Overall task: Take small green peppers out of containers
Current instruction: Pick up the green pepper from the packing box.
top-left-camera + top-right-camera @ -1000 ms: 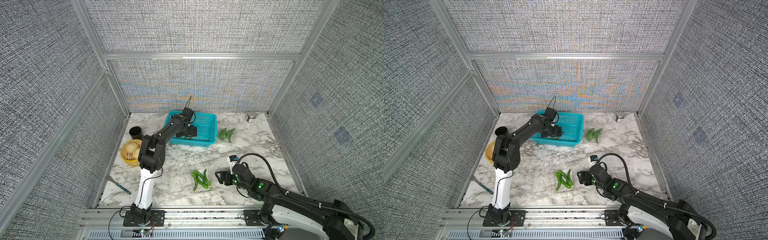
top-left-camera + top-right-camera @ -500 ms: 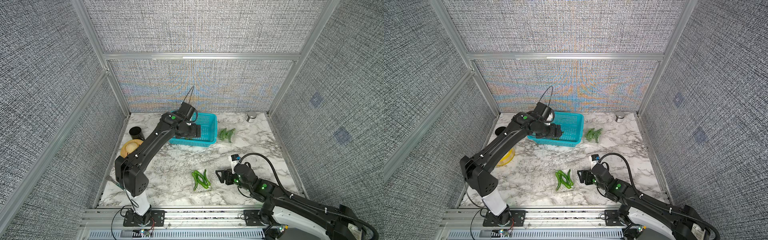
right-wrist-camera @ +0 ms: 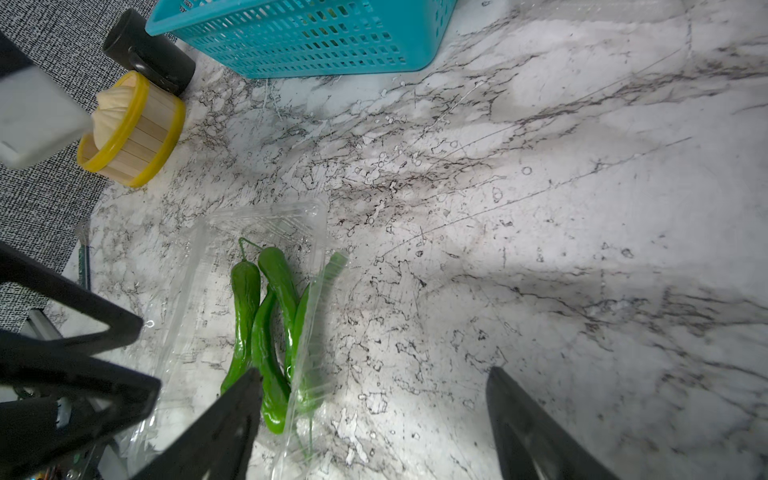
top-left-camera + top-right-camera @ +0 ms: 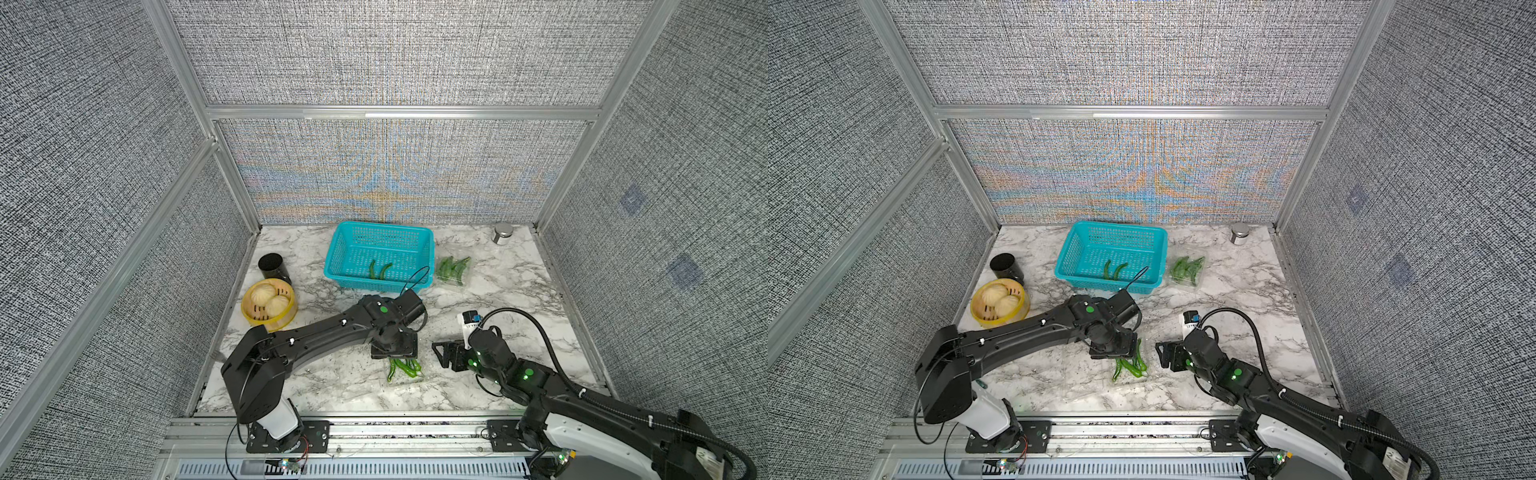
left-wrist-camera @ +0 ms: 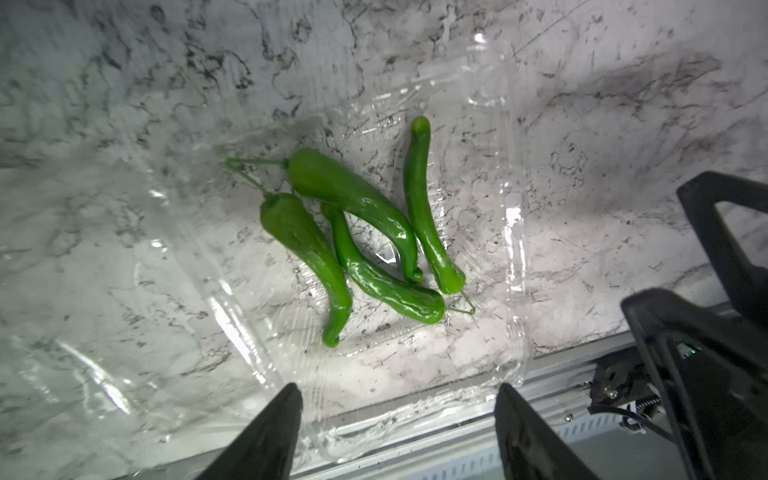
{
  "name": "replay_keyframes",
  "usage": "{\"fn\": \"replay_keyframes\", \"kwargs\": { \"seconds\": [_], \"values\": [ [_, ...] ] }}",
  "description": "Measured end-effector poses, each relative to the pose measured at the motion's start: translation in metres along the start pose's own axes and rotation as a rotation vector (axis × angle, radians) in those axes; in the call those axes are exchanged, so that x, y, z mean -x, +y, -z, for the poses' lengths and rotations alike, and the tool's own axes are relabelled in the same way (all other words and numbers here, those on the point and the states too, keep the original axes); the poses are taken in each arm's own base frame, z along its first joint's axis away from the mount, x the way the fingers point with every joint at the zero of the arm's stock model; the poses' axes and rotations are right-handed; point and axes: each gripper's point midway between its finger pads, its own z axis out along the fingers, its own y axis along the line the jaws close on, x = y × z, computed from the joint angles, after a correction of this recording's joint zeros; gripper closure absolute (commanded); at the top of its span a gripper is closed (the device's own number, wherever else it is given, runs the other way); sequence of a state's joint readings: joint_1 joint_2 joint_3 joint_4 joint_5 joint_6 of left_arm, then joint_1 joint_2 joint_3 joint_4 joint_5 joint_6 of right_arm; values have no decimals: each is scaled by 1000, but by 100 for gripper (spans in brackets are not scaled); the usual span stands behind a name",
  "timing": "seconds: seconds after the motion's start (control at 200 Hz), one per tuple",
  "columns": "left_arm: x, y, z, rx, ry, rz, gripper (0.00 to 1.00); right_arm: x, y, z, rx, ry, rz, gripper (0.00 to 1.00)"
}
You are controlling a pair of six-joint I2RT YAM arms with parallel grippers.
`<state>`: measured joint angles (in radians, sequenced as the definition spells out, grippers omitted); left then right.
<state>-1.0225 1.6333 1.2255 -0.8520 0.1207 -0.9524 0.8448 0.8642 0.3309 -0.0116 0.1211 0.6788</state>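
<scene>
Left end effector (image 5: 397,390) over small green peppers (image 5: 353,232) in a container (image 5: 514,216), jaws apart, empty (right end effector (image 3: 372,371) likewise).

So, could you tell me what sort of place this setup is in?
Probably a robot test cell, not a kitchen: grey woven-textured wall panels in aluminium framing enclose a marble-patterned tabletop, and black robot arms, left and right, are bolted to its front metal rail.

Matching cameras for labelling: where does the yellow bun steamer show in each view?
Top view: steamer, just in front of the black cup.
Top view: steamer, same spot.
Left wrist: not in it.
Right wrist: steamer beside the black cup, side-on.
Shared landmark: the black cup.
</scene>
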Motion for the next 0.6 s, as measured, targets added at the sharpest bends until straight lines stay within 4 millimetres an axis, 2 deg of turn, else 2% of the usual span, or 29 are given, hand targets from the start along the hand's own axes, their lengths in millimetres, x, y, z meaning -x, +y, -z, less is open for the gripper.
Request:
{"fn": "replay_keyframes", "kwargs": {
  "seconds": [0.18,0.31,0.435,0.601],
  "values": [
    [5,-9,-30,11,2,9,43,-4,-2,-1,-3,9,-3,15],
    [-1,-3,-48,38,24,27,44,-3,-3,1,1,2,-8,15],
    [-5,4,-54,59,31,47,47,-5,-5,1,-5,3,-9,15],
    [-4,8,-62,84,32,47,61,-9,-8,-1,-18,19,-13,15]
  ]
}}
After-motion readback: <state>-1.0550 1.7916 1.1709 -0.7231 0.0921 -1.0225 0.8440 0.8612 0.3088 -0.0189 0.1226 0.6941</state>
